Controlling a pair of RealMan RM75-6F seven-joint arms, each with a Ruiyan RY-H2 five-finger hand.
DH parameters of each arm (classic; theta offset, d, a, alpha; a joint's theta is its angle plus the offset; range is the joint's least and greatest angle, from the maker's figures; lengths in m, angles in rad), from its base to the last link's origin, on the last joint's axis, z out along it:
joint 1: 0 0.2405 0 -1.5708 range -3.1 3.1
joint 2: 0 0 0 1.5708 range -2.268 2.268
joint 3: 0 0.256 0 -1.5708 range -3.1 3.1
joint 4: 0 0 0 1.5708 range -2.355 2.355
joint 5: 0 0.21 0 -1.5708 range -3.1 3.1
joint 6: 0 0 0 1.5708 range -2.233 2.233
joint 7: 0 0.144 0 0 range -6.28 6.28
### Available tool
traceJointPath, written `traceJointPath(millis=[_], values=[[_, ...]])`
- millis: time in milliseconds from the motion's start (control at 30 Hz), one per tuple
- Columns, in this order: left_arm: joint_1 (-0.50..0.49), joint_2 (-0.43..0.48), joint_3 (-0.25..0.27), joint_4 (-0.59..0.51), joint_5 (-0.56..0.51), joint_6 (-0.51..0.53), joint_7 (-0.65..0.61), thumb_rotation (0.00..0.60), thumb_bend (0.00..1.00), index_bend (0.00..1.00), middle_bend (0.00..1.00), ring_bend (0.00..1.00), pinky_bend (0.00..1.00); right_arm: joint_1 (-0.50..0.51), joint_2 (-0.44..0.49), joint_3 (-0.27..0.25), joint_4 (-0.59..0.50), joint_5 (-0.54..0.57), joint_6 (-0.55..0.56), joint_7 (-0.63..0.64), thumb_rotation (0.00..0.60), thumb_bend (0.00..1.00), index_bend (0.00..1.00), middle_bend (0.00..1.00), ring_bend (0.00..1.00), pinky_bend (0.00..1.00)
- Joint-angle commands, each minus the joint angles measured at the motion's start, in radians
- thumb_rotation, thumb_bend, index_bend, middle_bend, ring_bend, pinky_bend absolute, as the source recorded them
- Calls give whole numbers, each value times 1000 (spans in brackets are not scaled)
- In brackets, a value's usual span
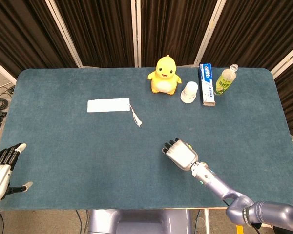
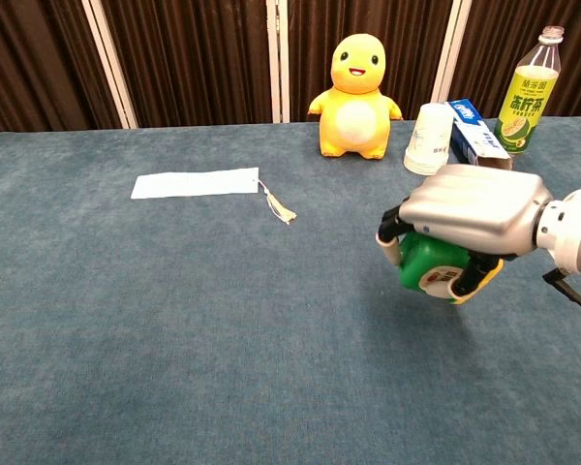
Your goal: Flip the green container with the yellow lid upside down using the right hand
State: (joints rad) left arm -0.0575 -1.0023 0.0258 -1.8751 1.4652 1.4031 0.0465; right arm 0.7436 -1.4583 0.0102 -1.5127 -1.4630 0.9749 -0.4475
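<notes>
My right hand (image 2: 470, 213) grips the green container (image 2: 428, 263) from above, lifted off the table (image 2: 174, 320) and tilted on its side. Its yellow lid (image 2: 482, 278) points right, toward my wrist, and shows only as a thin edge. In the head view the right hand (image 1: 181, 155) sits at the table's front centre-right, palm down, and covers the container almost completely. At the front left corner my left hand (image 1: 2, 168) hovers with fingers apart and holds nothing.
Along the back stand a yellow duck toy (image 1: 164, 74), a white cup (image 1: 189, 92) turned mouth down, a blue toothpaste box (image 1: 207, 84) and a green tea bottle (image 1: 225, 80). A white cloth with a tassel (image 1: 108, 105) lies left of centre.
</notes>
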Motion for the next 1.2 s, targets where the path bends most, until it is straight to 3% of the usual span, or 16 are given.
traceJointPath(millis=[33,267,567,833,1000,1200], values=[[0,0,0,0,0,0,1,600,0,0,0,0,0,-41,-28,19,76,-87,106,431,600,615,441,521,444,660],[-2,-4,2,-1,-2,-4,7,600,0,0,0,0,0,-70,-92,-10,243,-167,197,703,600,559,445,506,442,652],[-2,-9,5,-4,0,-6,21,600,0,0,0,0,0,-89,-135,-47,354,-204,220,821,600,484,461,495,432,632],[-1,-12,6,-5,3,-3,28,600,0,0,0,0,0,-107,-130,-69,381,-207,218,887,600,408,548,445,382,416],[-2,-14,7,-6,4,-4,36,600,0,0,0,0,0,-121,-99,-93,379,-219,222,928,600,333,552,362,315,291],[-1,-16,9,-8,6,-2,41,600,0,0,0,0,0,-148,-23,-140,365,-251,252,990,600,212,513,306,276,245]])
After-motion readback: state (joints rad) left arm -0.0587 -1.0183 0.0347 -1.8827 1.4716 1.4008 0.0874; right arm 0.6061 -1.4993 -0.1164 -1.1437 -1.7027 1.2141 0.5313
